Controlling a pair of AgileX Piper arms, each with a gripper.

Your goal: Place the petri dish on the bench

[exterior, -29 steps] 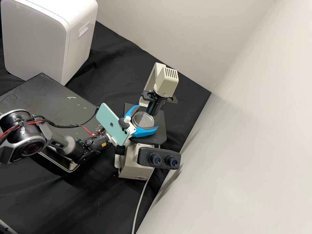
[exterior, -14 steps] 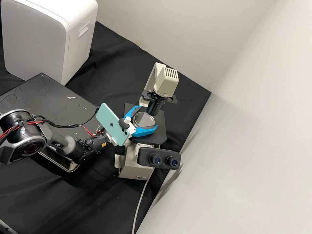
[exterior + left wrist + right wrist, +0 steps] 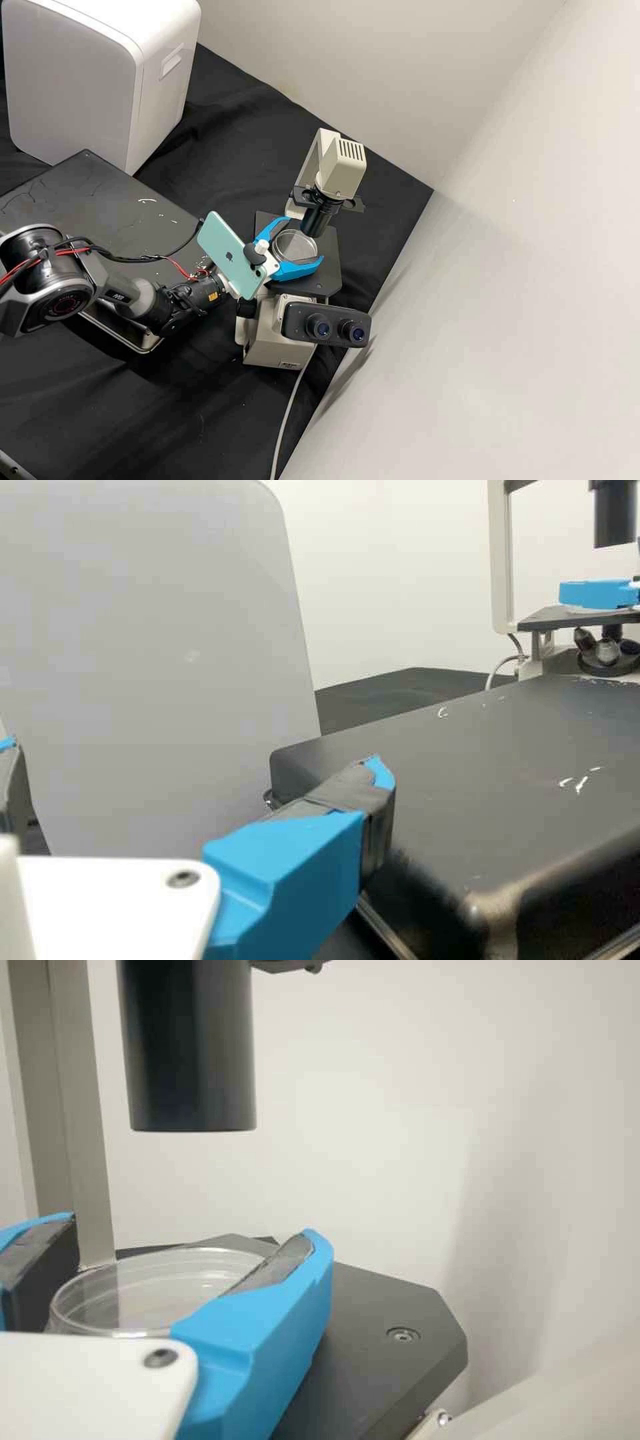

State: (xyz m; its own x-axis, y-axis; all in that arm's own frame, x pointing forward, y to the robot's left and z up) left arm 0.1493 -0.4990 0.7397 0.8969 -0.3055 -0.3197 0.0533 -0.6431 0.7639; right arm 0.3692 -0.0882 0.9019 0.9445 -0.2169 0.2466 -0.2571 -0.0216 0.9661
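Nothing moved — right gripper (image 3: 305, 241) clasping petri dish (image 3: 296, 246) on stage (image 3: 326, 283) — left gripper (image 3: 190, 762) wide.

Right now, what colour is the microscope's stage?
Black; the stage under the dish shows best in the right wrist view.

I'm seeing a microscope (image 3: 277, 333) standing right of a black slab (image 3: 100, 193), white appliance (image 3: 87, 73) sitting behind.
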